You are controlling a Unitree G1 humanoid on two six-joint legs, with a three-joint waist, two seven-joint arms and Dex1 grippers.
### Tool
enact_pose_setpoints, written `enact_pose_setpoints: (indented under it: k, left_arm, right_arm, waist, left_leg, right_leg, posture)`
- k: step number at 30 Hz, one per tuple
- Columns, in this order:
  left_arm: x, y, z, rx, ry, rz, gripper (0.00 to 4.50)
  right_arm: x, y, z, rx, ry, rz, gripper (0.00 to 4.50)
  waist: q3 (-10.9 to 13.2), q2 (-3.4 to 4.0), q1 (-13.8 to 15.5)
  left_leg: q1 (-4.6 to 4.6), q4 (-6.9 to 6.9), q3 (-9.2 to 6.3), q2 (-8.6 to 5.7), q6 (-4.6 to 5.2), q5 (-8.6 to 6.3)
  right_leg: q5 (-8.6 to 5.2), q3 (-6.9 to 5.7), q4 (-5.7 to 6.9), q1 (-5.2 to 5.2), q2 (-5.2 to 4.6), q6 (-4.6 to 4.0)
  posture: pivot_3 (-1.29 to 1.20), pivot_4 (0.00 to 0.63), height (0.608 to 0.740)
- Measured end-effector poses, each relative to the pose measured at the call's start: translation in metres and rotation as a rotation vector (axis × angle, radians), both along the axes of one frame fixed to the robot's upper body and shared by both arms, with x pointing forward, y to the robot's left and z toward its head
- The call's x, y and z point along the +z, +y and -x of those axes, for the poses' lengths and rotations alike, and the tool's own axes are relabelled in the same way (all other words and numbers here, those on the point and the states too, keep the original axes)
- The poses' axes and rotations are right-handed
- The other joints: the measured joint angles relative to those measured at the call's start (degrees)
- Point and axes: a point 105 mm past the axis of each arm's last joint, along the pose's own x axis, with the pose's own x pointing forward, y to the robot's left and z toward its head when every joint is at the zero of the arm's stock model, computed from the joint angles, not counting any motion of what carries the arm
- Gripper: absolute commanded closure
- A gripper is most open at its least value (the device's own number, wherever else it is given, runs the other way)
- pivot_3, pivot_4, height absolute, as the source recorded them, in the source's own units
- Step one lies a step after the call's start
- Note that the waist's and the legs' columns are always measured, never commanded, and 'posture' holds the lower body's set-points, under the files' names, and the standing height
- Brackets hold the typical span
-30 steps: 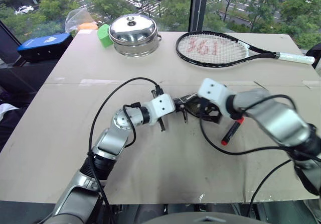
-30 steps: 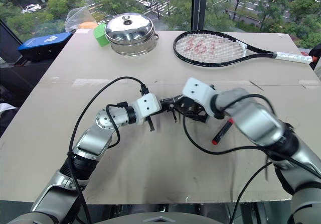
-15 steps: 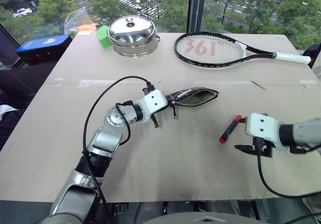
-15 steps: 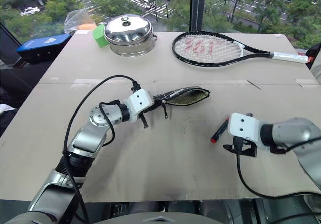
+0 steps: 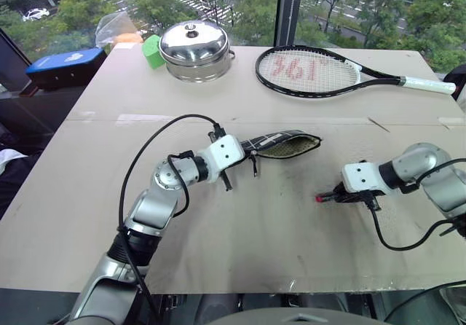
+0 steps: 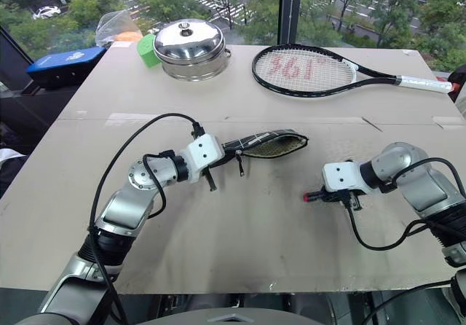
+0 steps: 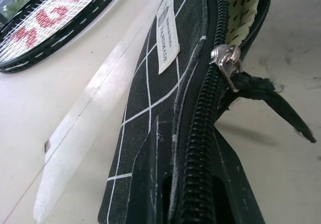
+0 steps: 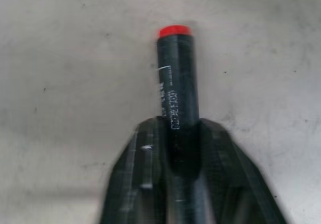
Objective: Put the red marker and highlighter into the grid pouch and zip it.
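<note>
left tool (image 7: 188,184) clamped on grid pouch (image 5: 280,145) edge, right tool (image 8: 183,148) gripping red marker (image 8: 175,78)

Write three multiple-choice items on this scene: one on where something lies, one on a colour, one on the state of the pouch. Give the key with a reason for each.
1. Where does the tennis racket lie?
A. at the table's far side, right of the steel pot
B. under the grid pouch
C. at the table's near edge

2. What colour is the end of the marker that sticks out past the right gripper?
A. blue
B. red
C. yellow

3. How is the grid pouch now?
A. zipped shut, lying flat
B. folded in half
C. mouth gaping open, one end held by the left gripper

Key:
1 A: the head views show the racket beside the pot near the window.
2 B: the right wrist view shows a red tip on the black barrel between the jaws.
3 C: the pale dotted lining shows through the open mouth, and the left jaws clamp the zipper end.
</note>
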Motion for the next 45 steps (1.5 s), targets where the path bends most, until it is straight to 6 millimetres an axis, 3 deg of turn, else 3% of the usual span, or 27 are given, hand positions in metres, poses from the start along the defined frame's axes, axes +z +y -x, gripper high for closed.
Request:
enact_pose_setpoints:
  k: [3,8,10,16,23,25,28,31,33,37,39,41,45]
  left_arm:
    - [0.0,-0.001,0.001,0.002,0.004,0.009,4.5]
    - [0.001,-0.003,0.0,0.015,0.007,0.02,4.5]
    - [0.002,-0.004,-0.001,0.017,0.007,0.025,4.5]
    - [0.006,-0.021,-0.002,-0.024,-0.006,0.033,4.5]
    - [0.008,-0.033,-0.001,-0.062,-0.013,0.032,4.5]
    - [0.006,-0.039,-0.001,-0.073,-0.004,0.045,4.5]
    - [0.005,-0.048,0.002,-0.098,-0.001,0.059,4.5]
    - [0.006,-0.047,0.001,-0.083,-0.008,0.066,4.5]
    - [0.011,-0.048,0.001,-0.08,-0.017,0.082,4.5]
    - [0.03,-0.061,0.006,-0.112,-0.041,0.158,4.5]
    - [0.037,-0.064,0.009,-0.132,-0.055,0.171,4.5]
    - [0.038,-0.068,0.012,-0.163,-0.04,0.184,4.5]
    - [0.031,-0.067,0.013,-0.176,0.009,0.17,4.5]
  right_arm:
    - [0.009,0.005,0.004,-0.082,-0.024,-0.065,4.28]
    - [0.059,0.034,0.009,-0.258,-0.234,-0.197,4.28]
    - [0.07,0.044,0.013,-0.3,-0.292,-0.21,4.28]
    - [0.079,0.068,-0.011,-0.412,-0.467,-0.082,4.29]
    - [0.066,0.08,-0.039,-0.337,-0.577,0.135,4.29]
    - [0.054,0.1,-0.052,-0.26,-0.596,0.154,4.29]
    - [0.044,0.112,-0.061,-0.238,-0.578,0.135,2.96]
    - [0.048,0.115,-0.063,-0.217,-0.588,0.107,1.63]
    - [0.055,0.115,-0.053,-0.265,-0.498,0.01,1.63]
    - [0.092,0.103,-0.009,-0.436,-0.115,-0.385,1.63]
    - [0.102,0.099,0.009,-0.446,-0.02,-0.488,1.63]
    - [0.106,0.096,0.026,-0.491,0.082,-0.596,1.63]
    - [0.091,0.104,0.044,-0.552,0.169,-0.67,1.63]
  waist:
    - [0.01,0.02,0.24]
    - [0.0,0.03,0.08]
    - [-0.01,0.02,0.09]
    - [0.0,0.05,-0.06]
    - [0.01,0.05,-0.06]
    - [0.0,0.04,-0.32]
    - [0.01,0.04,-0.15]
    - [0.01,0.05,-0.04]
    - [0.01,0.05,0.07]
    - [0.0,0.03,0.25]
    - [-0.02,0.05,0.08]
    - [-0.03,0.06,-0.12]
    - [-0.03,0.23,-0.15]
  left_leg:
    - [-0.02,-0.01,-0.05,0.02,-0.01,0.01]
    - [-0.04,-0.01,-0.07,0.03,-0.21,0.11]
    - [-0.05,0.0,-0.09,0.02,-0.14,0.08]
    - [-0.07,0.04,-0.04,-0.08,0.01,-0.01]
    - [-0.16,0.01,-0.06,-0.19,-0.21,0.12]
    - [-0.12,0.0,-0.01,-0.19,-0.21,0.13]
    - [-0.14,0.0,-0.06,-0.16,-0.22,0.13]
    - [-0.16,0.01,-0.06,-0.16,-0.22,0.13]
    - [-0.2,0.02,-0.1,-0.12,-0.22,0.13]
    - [-0.23,0.04,-0.23,-0.08,-0.09,0.06]
    - [-0.11,0.03,-0.23,-0.07,0.05,-0.03]
    - [-0.03,0.01,-0.25,-0.07,0.07,-0.04]
    - [0.0,0.01,-0.31,-0.12,0.04,-0.02]
  right_leg:
    - [0.0,-0.06,0.03,-0.01,-0.06,0.0]
    - [0.0,-0.08,0.03,-0.02,-0.09,0.0]
    - [0.0,-0.09,0.03,-0.02,-0.1,-0.01]
    - [-0.12,-0.07,0.06,-0.06,-0.21,-0.25]
    - [0.0,-0.13,0.02,-0.08,-0.14,0.0]
    - [0.01,-0.11,0.03,-0.08,-0.1,0.02]
    - [0.01,-0.14,0.05,-0.08,-0.05,0.02]
    - [0.01,-0.14,0.04,-0.08,-0.06,0.02]
    - [0.01,-0.16,0.02,-0.07,-0.08,0.02]
    - [0.02,-0.29,0.03,0.01,-0.17,0.02]
    - [0.02,-0.26,0.04,0.07,-0.19,0.01]
    - [0.02,-0.25,0.05,0.11,-0.16,0.0]
    - [0.02,-0.25,0.14,0.07,-0.03,-0.02]
  posture:
    - [0.0,0.15,0.74]
    - [0.0,0.15,0.74]
    - [0.0,0.15,0.74]
    - [0.0,0.15,0.74]
    - [0.0,0.15,0.74]
    - [0.0,0.15,0.74]
    - [0.0,0.15,0.74]
    - [0.0,0.15,0.74]
    - [0.0,0.15,0.74]
    - [0.0,0.15,0.74]
    - [0.0,0.15,0.74]
    - [0.0,0.15,0.74]
    - [0.0,0.15,0.74]
